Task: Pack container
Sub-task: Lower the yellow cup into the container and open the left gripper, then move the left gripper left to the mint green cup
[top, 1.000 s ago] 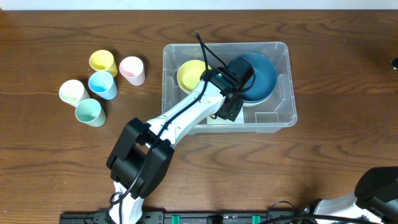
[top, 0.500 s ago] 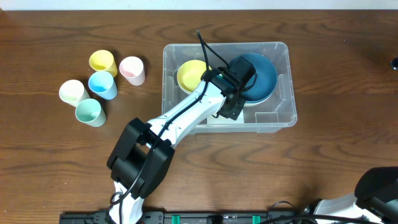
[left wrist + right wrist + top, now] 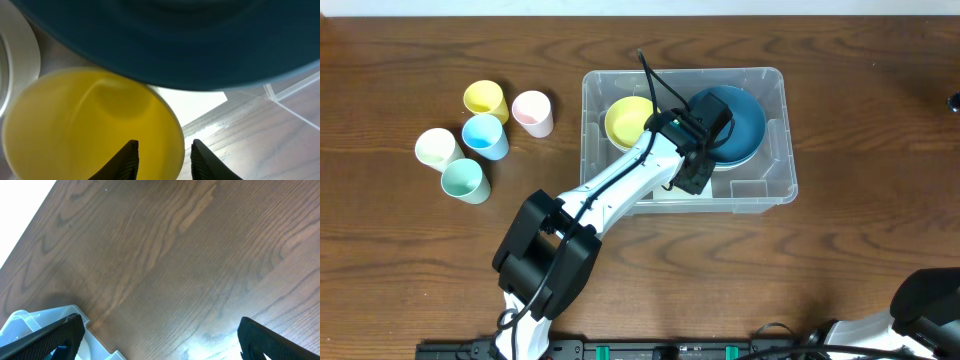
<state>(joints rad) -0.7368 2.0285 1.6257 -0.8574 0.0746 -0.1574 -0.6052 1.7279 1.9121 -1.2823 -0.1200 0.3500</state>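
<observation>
The clear container (image 3: pixel 775 90) stands right of the table's middle, holding a yellow bowl (image 3: pixel 625 118) and a dark blue bowl (image 3: pixel 740 125). My left gripper (image 3: pixel 692 172) reaches down into it between the two bowls. In the left wrist view its jaws (image 3: pixel 165 152) stand apart astride a yellow cup's (image 3: pixel 75 125) rim, with a gap on each side. The blue bowl (image 3: pixel 175 45) fills the top of that view, and the container's white label (image 3: pixel 195 105) shows beneath. My right gripper (image 3: pixel 160 337) hangs wide open over bare wood, with a corner of the container (image 3: pixel 30 317) at lower left.
Several cups cluster left of the container: yellow (image 3: pixel 485 98), pink (image 3: pixel 532 112), blue (image 3: pixel 484 135), white (image 3: pixel 436 148) and green (image 3: pixel 463 180). A white rim (image 3: pixel 15 65) shows at the left edge of the left wrist view. The right arm's base (image 3: pixel 930 300) sits at the lower right corner.
My left gripper's jaws have parted from shut, letting go of a yellow cup's rim. The arms and bowls have hardly shifted.
</observation>
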